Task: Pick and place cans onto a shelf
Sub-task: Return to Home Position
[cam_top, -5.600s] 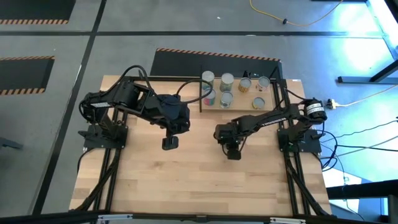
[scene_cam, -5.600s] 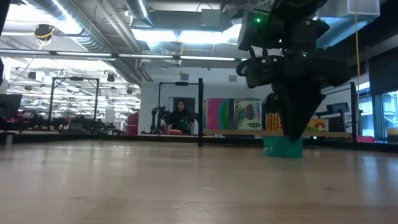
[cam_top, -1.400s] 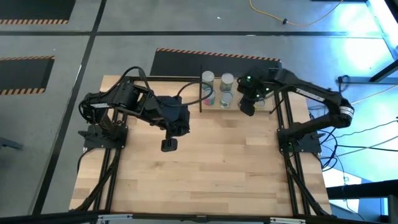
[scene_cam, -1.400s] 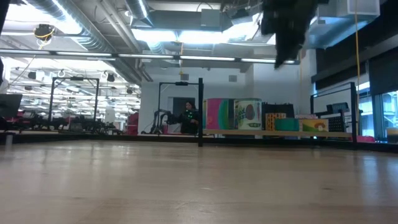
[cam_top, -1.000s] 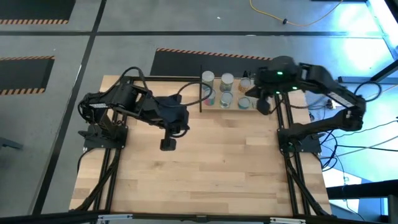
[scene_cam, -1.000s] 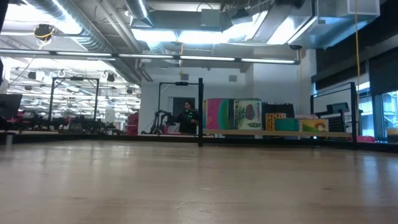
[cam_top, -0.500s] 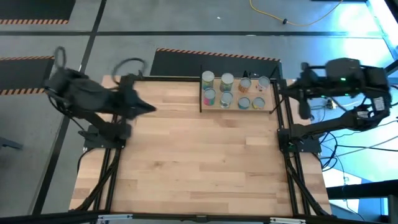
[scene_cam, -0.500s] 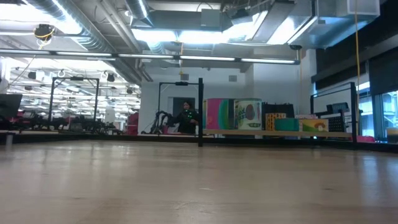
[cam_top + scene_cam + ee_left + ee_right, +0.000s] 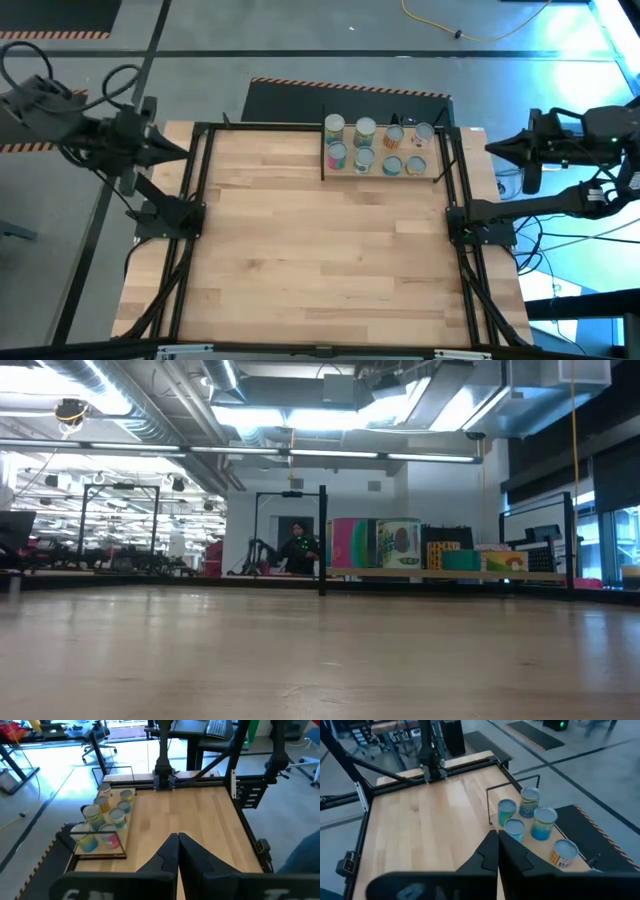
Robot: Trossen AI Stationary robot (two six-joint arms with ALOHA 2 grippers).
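While both dark arms are hovering off plank-topped table (image 9: 320,250), eight cans (image 9: 364,159), silver-lidded cylinders, are standing upright in two rows on shelf (image 9: 379,147), pale wood board at table's far edge, thin black frame (image 9: 322,150) bounding its left end. Left gripper (image 9: 177,840) is idling beyond left edge, right gripper (image 9: 497,837) beyond right. Wrist views are showing both finger pairs pressed together, gripping nothing. Low view is catching coloured labels side-on and person (image 9: 300,548) in room behind.

We're looking into a robotics lab: silver ceiling ducts (image 9: 185,405) running overhead, orange-and-black hazard stripes (image 9: 350,88) marking the grey concrete floor (image 9: 250,40).
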